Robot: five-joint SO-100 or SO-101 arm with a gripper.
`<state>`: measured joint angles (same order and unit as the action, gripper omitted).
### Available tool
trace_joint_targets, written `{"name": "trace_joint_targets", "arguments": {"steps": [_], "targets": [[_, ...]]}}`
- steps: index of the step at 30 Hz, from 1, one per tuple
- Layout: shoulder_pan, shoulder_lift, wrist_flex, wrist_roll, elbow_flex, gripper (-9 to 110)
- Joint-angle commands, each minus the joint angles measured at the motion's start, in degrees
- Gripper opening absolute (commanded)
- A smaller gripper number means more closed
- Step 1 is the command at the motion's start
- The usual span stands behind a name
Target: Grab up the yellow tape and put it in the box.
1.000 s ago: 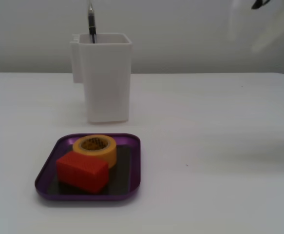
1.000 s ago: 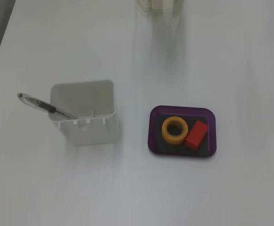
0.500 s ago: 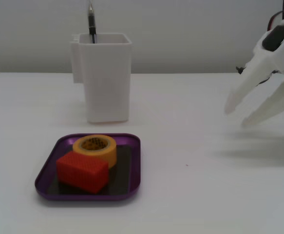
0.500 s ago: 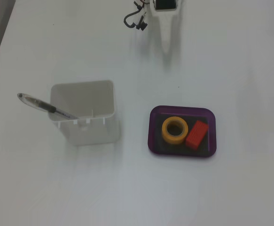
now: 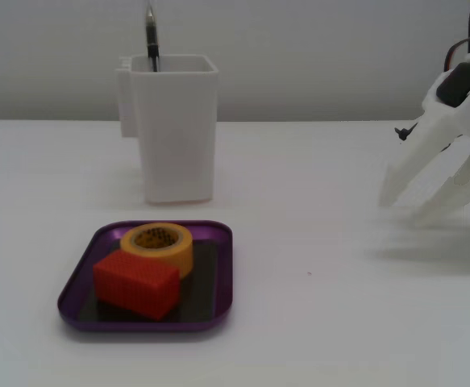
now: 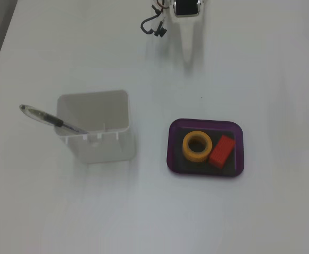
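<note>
White plastic gripper (image 5: 416,205) at the right edge of a fixed view, two long tapered fingers spread apart, tips low over the table and holding nothing; black body and red and black wires above it. Seen from above in a fixed view as a narrow white wedge (image 6: 188,53) pointing down the frame, near the top edge, with a loop of dark cable beside it. Matte white table (image 5: 339,322) all around, smooth and plain. Well apart from the fingers, down and to the left in the side-on view, the box (image 5: 222,274): shallow, rectangular, purple, rounded corners, low rim, dark glossy floor. Inside it the yellow tape (image 5: 170,244), lying flat, a thick yellow-orange roll with a dark hollow core, at the back of the tray in that view and on the left half of it from above (image 6: 197,146). Touching it or just beside it, a red block (image 5: 136,282), box-shaped, finely ribbed on its faces, smaller than the roll. Behind the tray, a tall white rectangular container (image 5: 174,133), smooth-walled, open at the top, with a dark pen (image 6: 51,120) leaning out over its rim.
</note>
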<state>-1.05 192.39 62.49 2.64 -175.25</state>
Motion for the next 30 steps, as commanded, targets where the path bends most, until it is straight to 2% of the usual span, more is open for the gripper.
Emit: {"name": "trace_joint_targets", "arguments": {"steps": [1,30], "targets": [[0.4,5.9,0.4,-0.3,-0.5,-1],[0.2,5.9,-0.4,-0.2,-0.6,0]]}}
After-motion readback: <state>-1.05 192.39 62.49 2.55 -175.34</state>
